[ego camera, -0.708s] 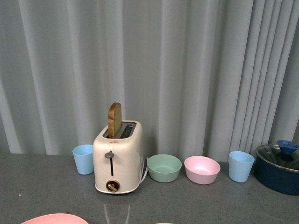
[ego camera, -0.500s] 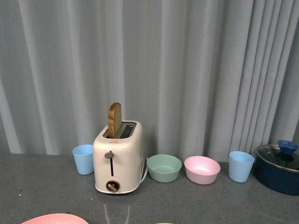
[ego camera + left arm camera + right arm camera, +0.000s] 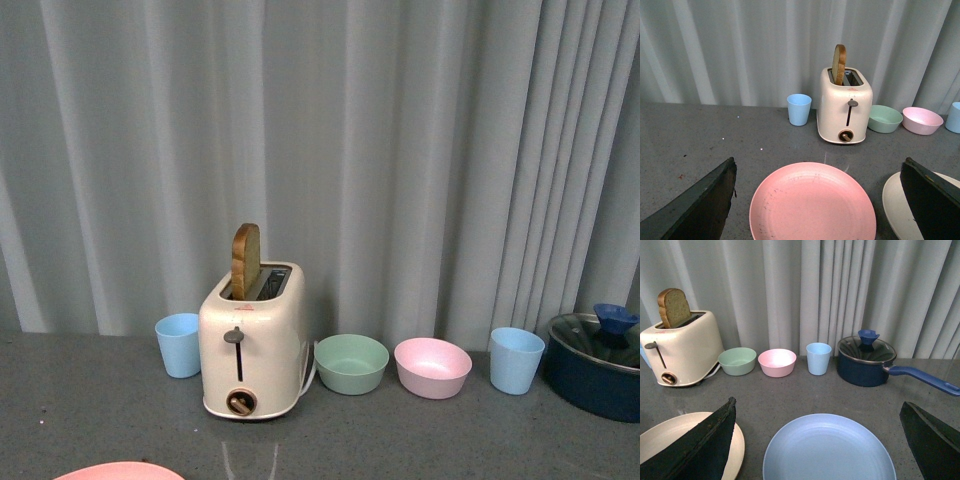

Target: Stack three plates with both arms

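Nothing stacked yet: left fingers [image 3: 700, 210] and right fingers [image 3: 695, 450] are both spread wide and empty. The pink plate [image 3: 812, 202] lies on the counter [image 3: 690, 135] between the left pair, the light blue plate [image 3: 829, 450] between the right pair, and the cream plate [image 3: 670, 435] partly behind one finger of each. Next I'd have you drop low and pinch a rim; the small front mark on the toaster [image 3: 845, 105] is unreadable, and there's no other writing.

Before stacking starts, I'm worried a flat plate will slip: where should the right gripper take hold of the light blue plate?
Probably by its raised rim: the light blue plate lies flat on the table, too wide and shallow to grasp elsewhere. Come from the edge nearest the right gripper, whose jaws stand open; the blue cup and pot stand beyond the far edge.
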